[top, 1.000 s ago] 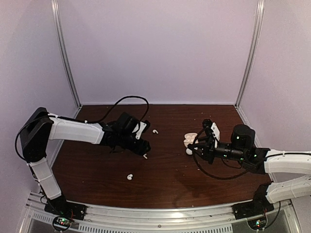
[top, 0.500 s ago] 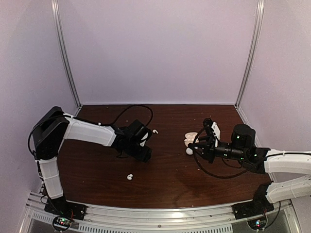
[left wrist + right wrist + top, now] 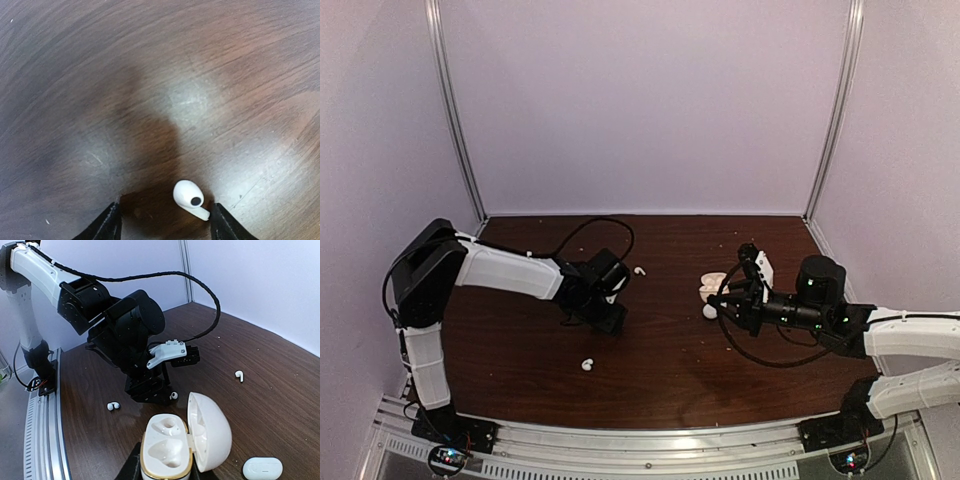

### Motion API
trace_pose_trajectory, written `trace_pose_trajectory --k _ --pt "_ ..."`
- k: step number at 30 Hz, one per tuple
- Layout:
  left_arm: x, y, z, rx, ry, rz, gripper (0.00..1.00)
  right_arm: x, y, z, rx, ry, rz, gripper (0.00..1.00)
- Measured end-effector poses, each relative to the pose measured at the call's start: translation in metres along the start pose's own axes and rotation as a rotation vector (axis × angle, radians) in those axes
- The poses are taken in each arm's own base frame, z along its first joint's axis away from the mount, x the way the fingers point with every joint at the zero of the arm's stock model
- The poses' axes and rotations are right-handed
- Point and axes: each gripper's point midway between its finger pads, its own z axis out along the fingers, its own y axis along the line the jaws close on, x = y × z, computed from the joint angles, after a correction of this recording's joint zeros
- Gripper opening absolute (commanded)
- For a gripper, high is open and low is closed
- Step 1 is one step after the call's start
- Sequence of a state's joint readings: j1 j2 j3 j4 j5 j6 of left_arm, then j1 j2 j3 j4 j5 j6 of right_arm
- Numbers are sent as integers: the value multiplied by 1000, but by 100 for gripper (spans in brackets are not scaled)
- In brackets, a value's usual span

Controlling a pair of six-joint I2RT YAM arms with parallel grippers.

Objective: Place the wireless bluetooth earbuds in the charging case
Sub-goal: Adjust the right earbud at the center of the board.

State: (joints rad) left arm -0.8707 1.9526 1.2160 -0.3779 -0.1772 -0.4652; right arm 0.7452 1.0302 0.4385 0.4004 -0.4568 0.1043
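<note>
Earbud [image 3: 190,198]: lying flat on the bench [image 3: 75,75], right between the two fingers of the left hand [image 3: 165,222], sitting closer to one finger than the other. Can't tell if the stem actually touches it.
Left hand: down low over the wood, fingers spread, not gripping anything.
Right hand [image 3: 735,298]: clamped on the charging case [image 3: 165,450], lid flipped open, the moulded wells facing up.
Loose earbuds: one [image 3: 639,270] further back past the left hand, one [image 3: 587,365] nearer the front edge. Both are well apart from the open case.
Second case [image 3: 262,468]: closed, on the bench just beside the held one.
</note>
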Motion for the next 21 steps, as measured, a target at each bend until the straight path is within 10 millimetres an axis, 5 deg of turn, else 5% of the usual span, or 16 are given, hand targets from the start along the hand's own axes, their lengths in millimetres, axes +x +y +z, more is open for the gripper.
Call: trace_pose_trajectory --k 13,21 --pt "10 17 -4 -20 36 81 51 0 -1 0 1 0 1 3" --pt "-2 -5 -23 103 80 205 51 0 0 0 -6 1 1 3"
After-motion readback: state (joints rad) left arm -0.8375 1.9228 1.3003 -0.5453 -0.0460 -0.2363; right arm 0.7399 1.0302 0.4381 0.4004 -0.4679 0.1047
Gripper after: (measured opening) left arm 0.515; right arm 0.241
